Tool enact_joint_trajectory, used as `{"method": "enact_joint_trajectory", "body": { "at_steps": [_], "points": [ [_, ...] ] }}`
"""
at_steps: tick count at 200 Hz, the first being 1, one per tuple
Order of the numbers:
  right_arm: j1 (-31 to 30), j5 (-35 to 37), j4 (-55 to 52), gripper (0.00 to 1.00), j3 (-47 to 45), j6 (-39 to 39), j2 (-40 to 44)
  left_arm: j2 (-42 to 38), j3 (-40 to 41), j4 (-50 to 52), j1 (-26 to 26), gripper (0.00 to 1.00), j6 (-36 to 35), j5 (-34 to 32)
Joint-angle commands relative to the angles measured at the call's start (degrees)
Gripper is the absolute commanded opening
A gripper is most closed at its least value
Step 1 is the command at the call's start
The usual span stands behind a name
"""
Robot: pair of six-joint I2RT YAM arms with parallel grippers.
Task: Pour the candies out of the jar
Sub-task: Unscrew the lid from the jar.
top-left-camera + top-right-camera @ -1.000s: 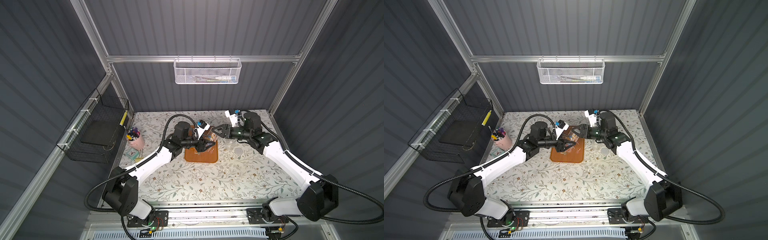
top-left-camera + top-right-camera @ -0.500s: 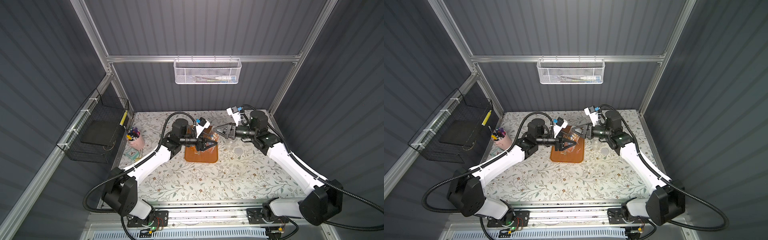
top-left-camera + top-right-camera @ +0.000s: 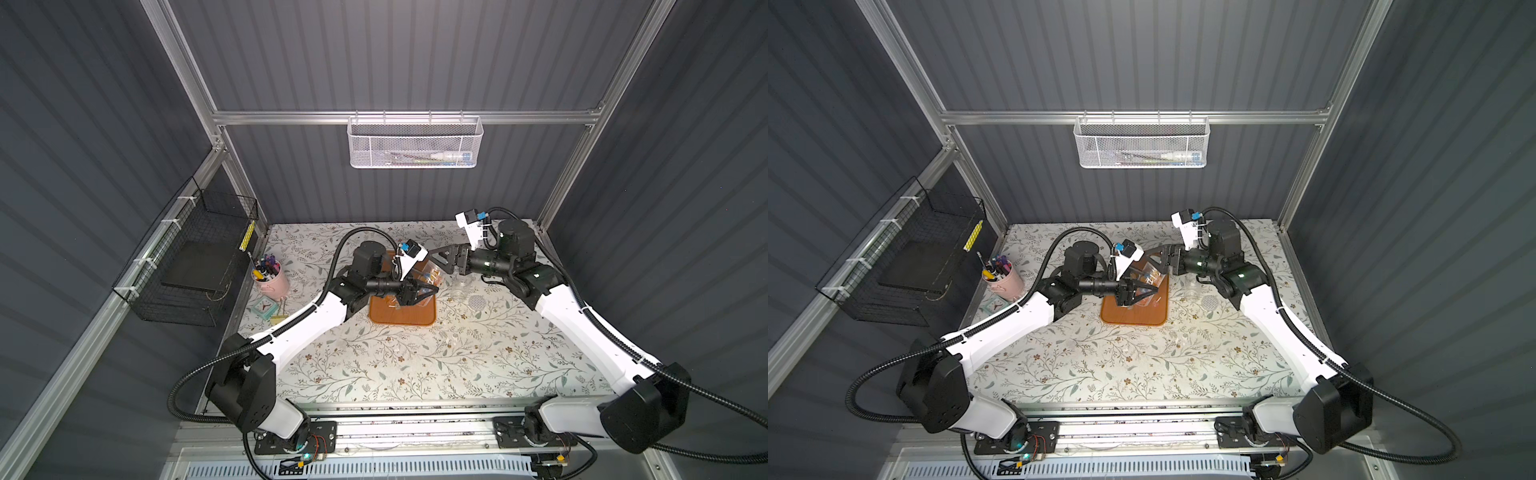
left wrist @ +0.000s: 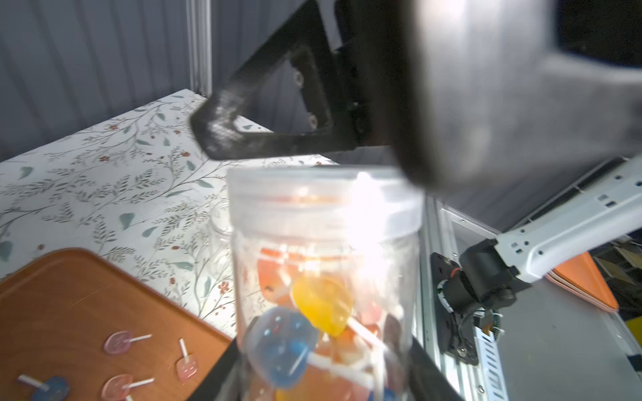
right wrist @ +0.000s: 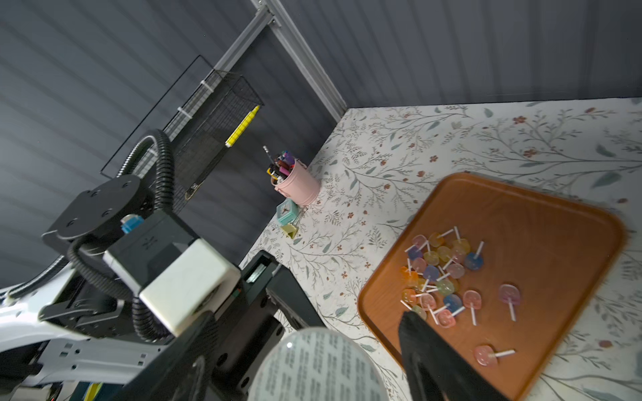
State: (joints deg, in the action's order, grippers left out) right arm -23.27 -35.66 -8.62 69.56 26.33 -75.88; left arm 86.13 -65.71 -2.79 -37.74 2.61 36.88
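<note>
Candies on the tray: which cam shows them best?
Right wrist. The candies lie piled on the orange tray, clear and almost unblocked. Left wrist catches only a few on the tray, plus those in the jar. In both top views they are tiny specks.

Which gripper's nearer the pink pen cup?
Left. The left gripper holds the candy jar from the side toward the pink pen cup; the right gripper hangs past the jar's far end.

Floral counter [image 3: 415, 365]. Pink cup [image 3: 277, 284] of pens [image 3: 266, 266] at its left rear edge, teal clock [image 3: 264, 308] just beside. White mesh basket [image 3: 413, 143] on rear rail; black wire basket [image 3: 187, 266] on left wall.
</note>
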Motion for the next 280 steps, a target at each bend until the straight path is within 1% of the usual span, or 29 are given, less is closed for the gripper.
{"method": "enact_joint_trajectory", "body": {
  "at_steps": [1,16,32,81,121,131,170,184,187,197,207,232,243,256,264,280],
  "points": [
    [-0.67,5.78,-3.04,0.83,0.67,2.6,0.73,-1.11,0.48,-1.22,-0.17,0.0,-1.04,-5.8],
    [-1.52,7.86,-3.32,0.82,0.83,4.57,0.32,-1.05,0.59,-1.1,-0.23,0.0,-0.94,-8.19],
    [-2.44,9.3,-3.14,0.82,0.99,6.41,-0.3,-0.96,0.59,-1.0,-0.39,0.0,-1.02,-9.3],
    [-5.31,13.93,-3.76,0.79,3.53,8.92,-3.58,-0.61,0.24,0.46,-1.61,0.0,-2.31,-13.65],
    [-6.59,15.8,-3.05,0.71,4.74,10.94,-5.31,-0.5,0.03,1.75,-2.77,0.0,-3.21,-17.31],
    [-6.68,18.01,-3.22,0.69,4.92,11.11,-5.33,-0.6,0.08,1.91,-2.87,0.0,-3.23,-17.62],
    [-6.7,17.84,-3.5,0.59,4.66,10.32,-5.17,-0.87,0.54,1.13,-2.95,0.0,-3.01,-17.19],
    [-6.42,16.95,-1.6,0.57,3.76,8.52,-4.36,-1.2,1.11,-0.1,-2.88,0.0,-2.78,-13.52],
    [-6.36,14.72,-0.99,0.57,3.41,8.16,-4.13,-1.34,1.28,-0.44,-2.9,0.0,-2.74,-12.55],
    [-5.61,12.16,1.46,0.55,2.39,6.8,-3.46,-1.72,1.71,-1.3,-2.87,0.0,-3.0,-9.05],
    [-4.36,7.54,4.22,0.54,1.55,5.9,-3.03,-1.97,1.89,-1.88,-2.87,0.0,-3.52,-4.16],
    [-1.65,-4.21,13.02,0.54,-1.53,4.8,-1.28,-2.28,1.44,-2.11,-2.44,0.0,-3.97,5.98],
    [-1.13,-8.46,15.19,0.54,-1.83,4.13,-0.78,-2.19,1.29,-3.04,-1.83,0.0,-2.92,9.83],
    [-0.99,-11.9,15.66,0.54,-1.3,2.81,-0.37,-1.73,1.58,-5.63,-1.08,0.0,-0.44,14.12],
    [-0.91,-13.25,15.53,0.54,-0.89,2.06,-0.24,-1.28,1.79,-7.76,-0.7,0.0,1.41,16.24],
    [-0.81,-14.97,15.08,0.54,-0.36,1.4,-0.06,-0.33,1.87,-9.89,-0.41,0.0,3.54,18.23]
  ]
}}
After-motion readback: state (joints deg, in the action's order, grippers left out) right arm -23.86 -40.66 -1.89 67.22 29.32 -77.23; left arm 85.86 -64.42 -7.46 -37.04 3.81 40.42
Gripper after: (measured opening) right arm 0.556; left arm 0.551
